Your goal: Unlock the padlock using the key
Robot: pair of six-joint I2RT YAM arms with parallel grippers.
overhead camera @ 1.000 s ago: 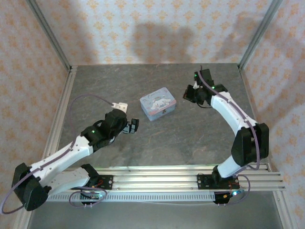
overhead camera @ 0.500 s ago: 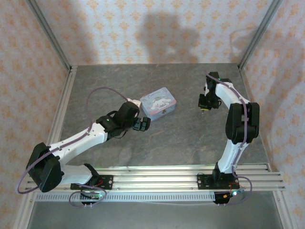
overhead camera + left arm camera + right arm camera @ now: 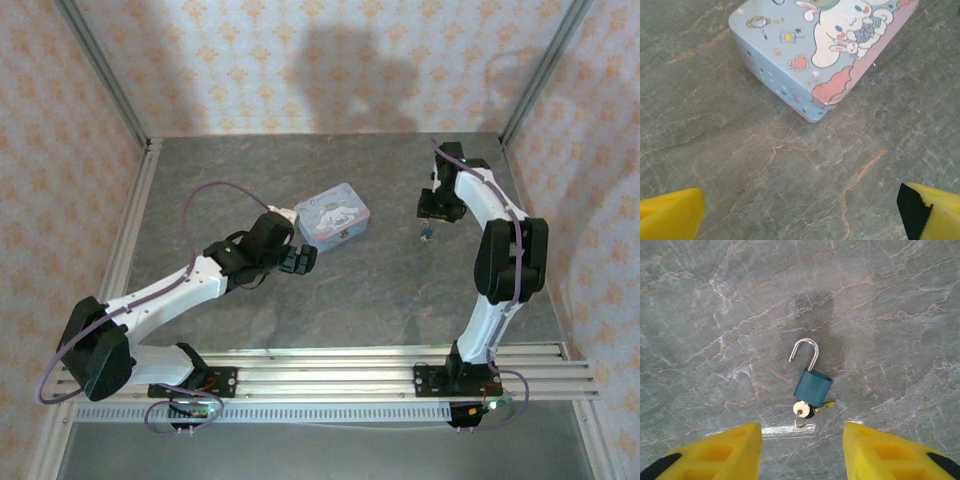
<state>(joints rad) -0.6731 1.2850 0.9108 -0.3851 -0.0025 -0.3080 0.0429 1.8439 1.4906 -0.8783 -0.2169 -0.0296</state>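
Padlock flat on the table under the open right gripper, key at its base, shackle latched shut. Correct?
Not quite: the shackle is open. The right wrist view shows one end free of the padlock body. The rest holds: it lies flat on the table, key at its base, right gripper open above it.

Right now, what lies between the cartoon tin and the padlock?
Bare table; nothing sits between the tin and the padlock in the top view.
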